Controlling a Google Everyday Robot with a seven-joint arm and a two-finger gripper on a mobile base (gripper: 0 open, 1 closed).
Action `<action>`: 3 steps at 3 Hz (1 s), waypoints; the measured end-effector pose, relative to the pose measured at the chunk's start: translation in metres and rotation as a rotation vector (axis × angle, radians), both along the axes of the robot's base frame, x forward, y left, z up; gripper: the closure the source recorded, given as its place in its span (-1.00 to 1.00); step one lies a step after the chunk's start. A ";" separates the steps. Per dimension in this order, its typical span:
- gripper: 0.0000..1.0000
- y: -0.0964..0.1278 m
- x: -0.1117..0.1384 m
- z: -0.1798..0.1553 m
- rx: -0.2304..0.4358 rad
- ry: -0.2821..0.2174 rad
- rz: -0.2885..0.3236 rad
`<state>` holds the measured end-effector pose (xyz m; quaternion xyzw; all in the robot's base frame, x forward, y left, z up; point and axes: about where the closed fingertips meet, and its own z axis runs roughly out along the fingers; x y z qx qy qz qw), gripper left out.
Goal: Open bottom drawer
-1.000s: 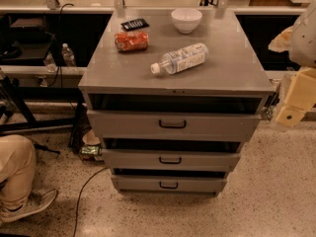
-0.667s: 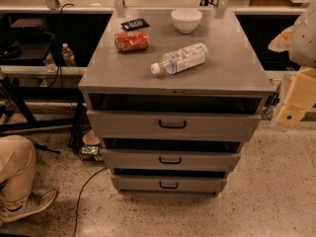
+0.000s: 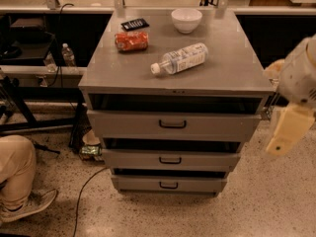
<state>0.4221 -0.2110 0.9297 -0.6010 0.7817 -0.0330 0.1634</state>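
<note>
A leg (image 3: pixel 17 167) is seen at left. The bottom drawer (image 3: pixel 169 183), lowest of three, is not yet pulled out, its handle (image 3: pixel 168 185) facing outward for gripping. The hand (image 3: pixel 288 131) is held far right, well apart; it is open.

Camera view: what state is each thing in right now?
bottom drawer: looks shut, handle untouched.
gripper: right of the cabinet, touching nothing.
water bottle: on its side, capped.
bowl: upright.
orange packet: lying flat.
</note>
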 end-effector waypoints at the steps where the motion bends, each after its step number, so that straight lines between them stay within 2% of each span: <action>1: -1.00 0.007 -0.015 -0.066 0.039 0.024 -0.015; 2: -1.00 0.022 -0.032 -0.155 0.107 0.024 -0.044; 3: -1.00 0.023 -0.031 -0.152 0.111 0.027 -0.043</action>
